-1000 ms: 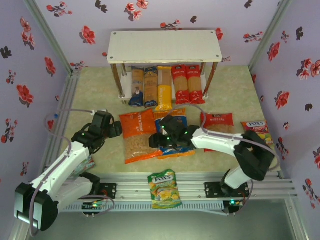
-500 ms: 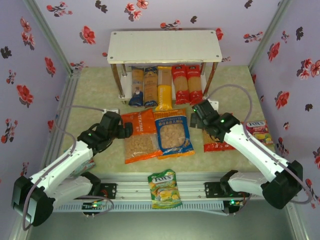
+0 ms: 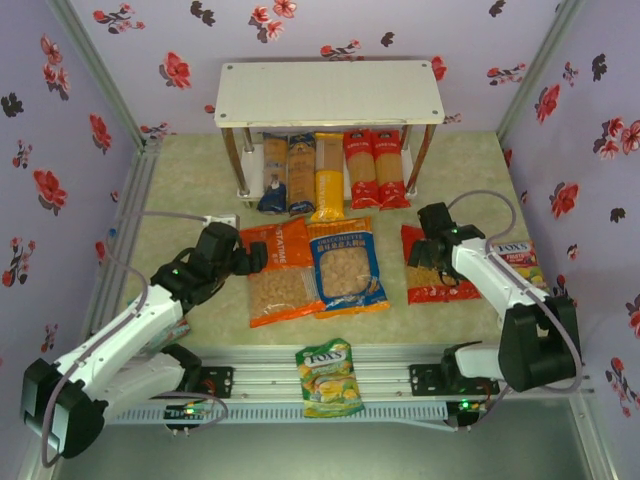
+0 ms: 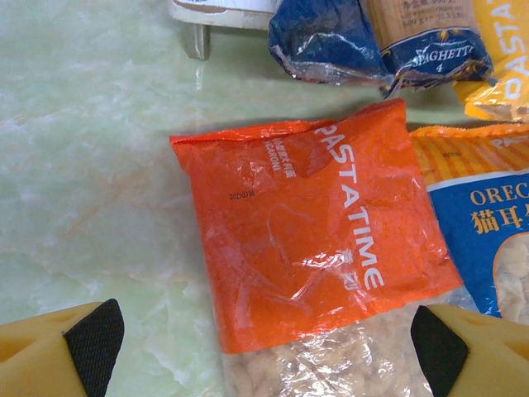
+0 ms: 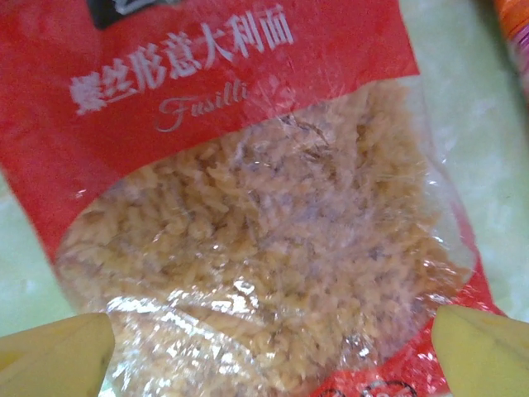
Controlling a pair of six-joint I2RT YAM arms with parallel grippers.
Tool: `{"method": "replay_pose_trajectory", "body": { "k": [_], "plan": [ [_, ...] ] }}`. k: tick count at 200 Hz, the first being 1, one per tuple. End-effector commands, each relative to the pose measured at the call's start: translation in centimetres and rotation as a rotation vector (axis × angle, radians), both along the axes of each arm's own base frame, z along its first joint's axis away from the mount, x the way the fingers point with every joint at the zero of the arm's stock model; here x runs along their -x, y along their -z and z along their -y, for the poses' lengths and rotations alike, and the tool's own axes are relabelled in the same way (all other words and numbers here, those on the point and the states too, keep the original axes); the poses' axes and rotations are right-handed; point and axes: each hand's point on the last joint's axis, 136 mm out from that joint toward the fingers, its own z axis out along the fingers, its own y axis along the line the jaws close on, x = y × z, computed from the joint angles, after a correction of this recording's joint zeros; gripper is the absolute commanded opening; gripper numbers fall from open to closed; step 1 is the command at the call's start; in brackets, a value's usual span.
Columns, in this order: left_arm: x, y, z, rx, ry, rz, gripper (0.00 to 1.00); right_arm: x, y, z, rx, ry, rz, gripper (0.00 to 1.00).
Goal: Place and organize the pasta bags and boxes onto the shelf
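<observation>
Claws first, seen from above: left claw (image 3: 248, 262) hangs spread at the 9 o'clock edge of the orange Pastatime bag (image 3: 280, 285), right claw (image 3: 420, 258) spread above the red fusilli bag (image 3: 445, 285), which lies at 3 o'clock from the blue-and-orange orecchiette bag (image 3: 345, 268). All three lie flat on the counter (image 3: 190, 190). At 12 o'clock the shelf (image 3: 330, 92) carries five pasta boxes (image 3: 328, 180) side by side on its lower board, probably leaving the top board for the bags. Left wrist view: yellow fingertips (image 4: 50, 347) straddle the orange bag, gripping nothing, seemingly lined up to pinch across its width. Right wrist view: fingertips (image 5: 479, 347) flank the bag's fusilli window, jaws wide, nothing held.
</observation>
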Motion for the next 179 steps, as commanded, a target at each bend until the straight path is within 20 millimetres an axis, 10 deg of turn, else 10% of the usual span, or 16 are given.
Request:
{"method": "replay_pose_trajectory", "body": {
  "k": [1,179],
  "plan": [
    [0.1,-0.3,0.3,0.003,0.023,0.015,0.94,-1.0,1.3,-0.7,-0.102,-0.002,0.007,0.99],
    [-0.2,-0.3,0.0,0.004,0.008,0.021,0.93,1.5,5.0,-8.3,-0.327,-0.202,-0.131,0.99]
  ]
}}
